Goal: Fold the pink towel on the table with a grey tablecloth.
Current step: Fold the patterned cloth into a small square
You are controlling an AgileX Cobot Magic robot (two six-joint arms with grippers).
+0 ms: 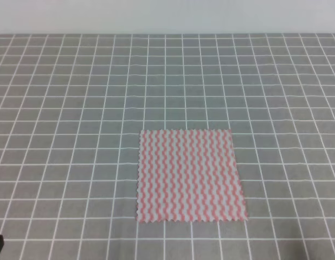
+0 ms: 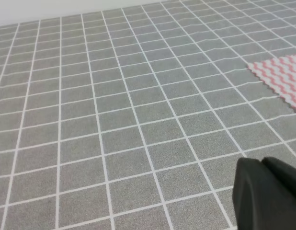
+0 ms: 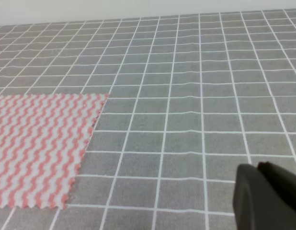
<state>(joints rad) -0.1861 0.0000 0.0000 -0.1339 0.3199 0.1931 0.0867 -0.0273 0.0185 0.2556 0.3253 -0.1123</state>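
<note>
From the high view the pink towel (image 1: 190,175) lies flat and unfolded on the worktop (image 1: 75,108) with its grey gridded cloth, just toward 6 o'clock from the middle, and no arm reaches near it. In the left wrist view only a towel corner shows at 3 o'clock, well apart from the left end effector (image 2: 267,194) at 5 o'clock, whose spread cannot be told. In the right wrist view the towel fills the 8 o'clock side, apart from the right end effector (image 3: 267,196) at 5 o'clock, its spread likewise hidden.
</note>
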